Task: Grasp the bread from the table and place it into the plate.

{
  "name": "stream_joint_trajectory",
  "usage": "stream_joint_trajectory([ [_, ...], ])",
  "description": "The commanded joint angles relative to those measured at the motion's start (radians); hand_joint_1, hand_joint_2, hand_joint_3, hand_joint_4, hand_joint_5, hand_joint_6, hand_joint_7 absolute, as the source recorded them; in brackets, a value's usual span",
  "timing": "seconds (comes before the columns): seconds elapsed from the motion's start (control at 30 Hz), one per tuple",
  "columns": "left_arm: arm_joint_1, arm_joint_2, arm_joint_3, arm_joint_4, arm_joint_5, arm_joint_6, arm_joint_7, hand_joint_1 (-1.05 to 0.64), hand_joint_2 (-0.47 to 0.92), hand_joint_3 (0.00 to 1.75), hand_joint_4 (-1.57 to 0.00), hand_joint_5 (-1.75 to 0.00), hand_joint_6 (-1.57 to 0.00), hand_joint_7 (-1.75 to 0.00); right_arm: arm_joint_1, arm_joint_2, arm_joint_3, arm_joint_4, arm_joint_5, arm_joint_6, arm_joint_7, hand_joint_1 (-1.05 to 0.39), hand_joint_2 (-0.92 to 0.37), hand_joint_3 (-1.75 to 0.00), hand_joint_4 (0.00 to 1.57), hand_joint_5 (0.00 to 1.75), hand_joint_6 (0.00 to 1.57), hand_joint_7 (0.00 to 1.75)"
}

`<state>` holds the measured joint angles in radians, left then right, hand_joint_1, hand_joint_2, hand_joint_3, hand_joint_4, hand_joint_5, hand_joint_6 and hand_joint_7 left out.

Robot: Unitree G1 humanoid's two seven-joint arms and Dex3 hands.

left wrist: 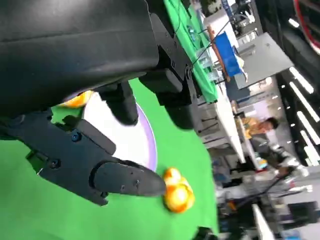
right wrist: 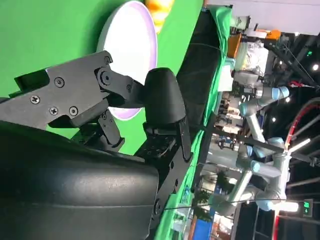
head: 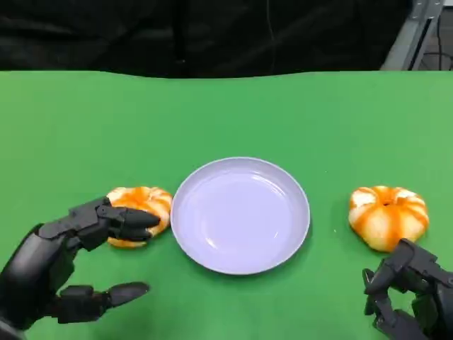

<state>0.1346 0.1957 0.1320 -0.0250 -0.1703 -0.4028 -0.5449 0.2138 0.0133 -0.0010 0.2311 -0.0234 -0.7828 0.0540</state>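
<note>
Left black many-fingered hand [head: 74, 265] is reaching in over the near left of the green table [head: 226, 113], fingers spread apart and grasping nothing, its upper fingertips [head: 145, 219] lying across the near edge of the left orange-and-white round bread bun [head: 144, 205]; whether they are touching it, I cannot tell. That bun is sitting on the table just beside the left rim of the round pale lavender plate [head: 241, 214], which is lying at the centre with nothing in it. Over on the right, a second orange-and-white bun [head: 388, 216], glossy and ribbed like a small pumpkin, is resting well apart from the plate. Right black hand [head: 407, 297] is hovering at the near right, just near of that bun, fingers curled in and holding nothing. Left wrist view is adding a person in an orange top [left wrist: 260, 127] beyond the table's right end, while the right wrist view is catching silver robot arms [right wrist: 260, 145] standing in the room beyond the left end.
</note>
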Motion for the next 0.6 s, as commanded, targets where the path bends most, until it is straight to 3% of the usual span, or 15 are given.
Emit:
stream_joint_trajectory([
  [0.03,0.005,0.048,-0.005,-0.055,0.092,-0.024,0.053,-0.73,0.92,0.10,-0.13,-0.87,-0.47,-0.33,-0.006,-0.018,-0.012,0.012,0.017,-0.001,0.006,-0.15,-0.78,-0.72,0.83,1.75,0.71,1.59],
  [0.4,-0.010,0.098,-0.023,-0.094,0.257,-0.043,0.154,-0.81,0.92,0.11,-0.17,-0.78,-0.51,-0.23,-0.010,-0.016,-0.012,0.014,0.011,0.005,0.002,-0.14,-0.78,-0.71,0.82,1.75,0.71,1.59],
  [0.47,-0.017,0.116,-0.026,-0.104,0.340,-0.060,0.190,-0.87,0.92,0.10,-0.19,-0.67,-0.54,-0.15,-0.011,-0.014,-0.011,0.016,0.012,0.001,0.002,-0.16,-0.77,-0.71,0.83,1.75,0.71,1.59],
  [0.6,-0.017,0.125,-0.035,-0.105,0.370,-0.065,0.217,-0.88,0.92,0.10,-0.20,-0.63,-0.55,-0.12,-0.012,-0.014,-0.011,0.018,0.012,-0.001,0.002,-0.17,-0.77,-0.71,0.83,1.75,0.71,1.59],
])
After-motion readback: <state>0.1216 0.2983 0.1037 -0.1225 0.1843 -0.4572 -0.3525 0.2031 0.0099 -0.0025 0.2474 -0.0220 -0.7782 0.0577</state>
